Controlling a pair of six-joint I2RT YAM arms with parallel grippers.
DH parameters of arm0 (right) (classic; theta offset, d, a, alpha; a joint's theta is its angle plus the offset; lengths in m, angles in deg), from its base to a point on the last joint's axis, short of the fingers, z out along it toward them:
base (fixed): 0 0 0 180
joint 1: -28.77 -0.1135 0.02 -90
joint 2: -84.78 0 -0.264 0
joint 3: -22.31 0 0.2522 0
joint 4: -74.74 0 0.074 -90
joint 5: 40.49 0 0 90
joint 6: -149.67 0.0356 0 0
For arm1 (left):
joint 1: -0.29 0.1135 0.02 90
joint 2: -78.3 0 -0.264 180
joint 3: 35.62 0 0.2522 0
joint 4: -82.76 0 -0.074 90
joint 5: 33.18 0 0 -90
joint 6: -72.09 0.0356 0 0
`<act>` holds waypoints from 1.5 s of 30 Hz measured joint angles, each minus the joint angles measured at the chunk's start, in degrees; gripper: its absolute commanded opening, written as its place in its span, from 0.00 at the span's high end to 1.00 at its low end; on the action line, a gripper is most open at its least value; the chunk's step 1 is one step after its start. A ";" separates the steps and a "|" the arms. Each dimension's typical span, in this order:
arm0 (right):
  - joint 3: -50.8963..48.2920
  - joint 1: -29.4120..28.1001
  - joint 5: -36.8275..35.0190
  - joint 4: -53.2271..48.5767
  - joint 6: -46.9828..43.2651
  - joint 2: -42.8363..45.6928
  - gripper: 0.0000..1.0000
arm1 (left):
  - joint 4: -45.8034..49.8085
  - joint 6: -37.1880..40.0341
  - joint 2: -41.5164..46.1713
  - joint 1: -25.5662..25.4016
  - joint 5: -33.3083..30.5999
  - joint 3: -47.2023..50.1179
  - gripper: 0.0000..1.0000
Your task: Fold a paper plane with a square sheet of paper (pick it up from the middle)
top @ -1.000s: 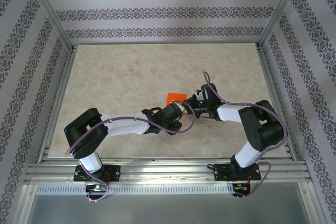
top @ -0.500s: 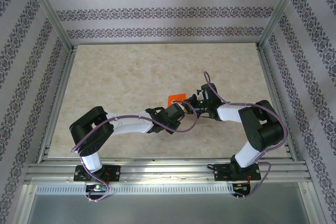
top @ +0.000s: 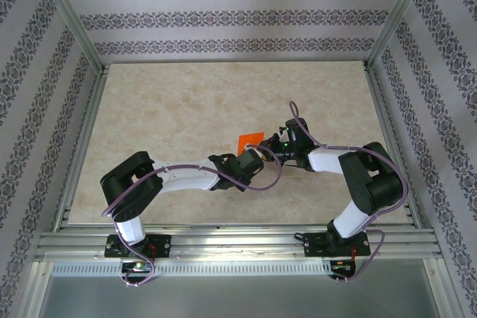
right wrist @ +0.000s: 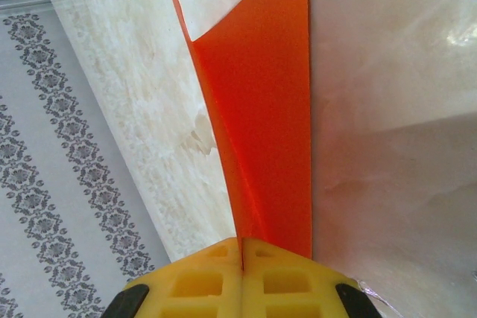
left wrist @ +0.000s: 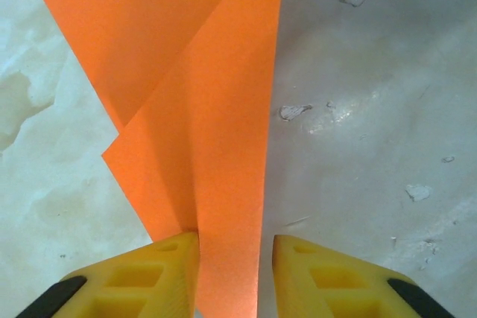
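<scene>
Since a second ago we see the left arm shifting slightly to the right by the sheet of paper (top: pixel 250 139). Its elbow has slid rightward, and its wrist still covers about as much of the orange in the overhead view. We see no change in the right arm.

Left gripper (left wrist: pixel 235 247): sits at the sheet's near-left end, jaws apart, straddling a narrow folded strip. One fingertip (left wrist: pixel 175 255) touches the strip's left edge. A sliver of bare table (left wrist: pixel 358 124) shows between the strip's right edge and the other fingertip. We record it as released, not clamped on anything.

Sheet: bright orange and partly folded, lying on the marbled table between the two grippers. From the left wrist we see one flap overlapping another along a diagonal line, with a long straight edge on the right side. We cannot tell from these views whether the far flap lies fully flat.

Right gripper (right wrist: pixel 241 247): at the sheet's right end, jaws pressed together with a creased end of the sheet pinched between them. The orange widens away from the fingers. Left of the sheet in this wrist view, the patterned wall (right wrist: pixel 45 154) rises past the table edge.
</scene>
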 measured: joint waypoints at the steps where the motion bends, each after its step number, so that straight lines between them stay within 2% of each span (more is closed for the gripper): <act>1: 0.00 0.00 0.00 -0.02 0.00 0.00 0.98 | 0.00 0.00 0.00 0.00 -0.31 0.00 0.72; 13: 0.00 0.00 0.00 -0.02 0.00 0.02 1.00 | 0.07 0.00 0.00 0.00 -0.98 0.00 0.78; 16: 0.00 0.00 0.00 -0.02 0.00 0.02 1.00 | 0.26 0.09 0.00 0.00 -1.55 0.00 0.72; 18: 0.00 0.00 0.00 -0.02 0.00 0.02 1.00 | 0.39 0.15 0.00 0.00 -1.92 0.00 0.72; 29: 0.00 -0.02 0.02 -0.02 0.00 0.24 0.99 | 0.63 0.63 0.00 0.00 -2.58 0.00 0.79; 34: 0.00 -0.37 0.02 -0.04 0.00 0.24 1.00 | 0.63 0.66 0.00 0.00 -2.84 0.00 0.74; 45: 0.00 -0.37 0.02 -0.04 0.00 0.24 1.00 | 0.63 0.72 0.02 -0.02 -3.28 0.00 0.72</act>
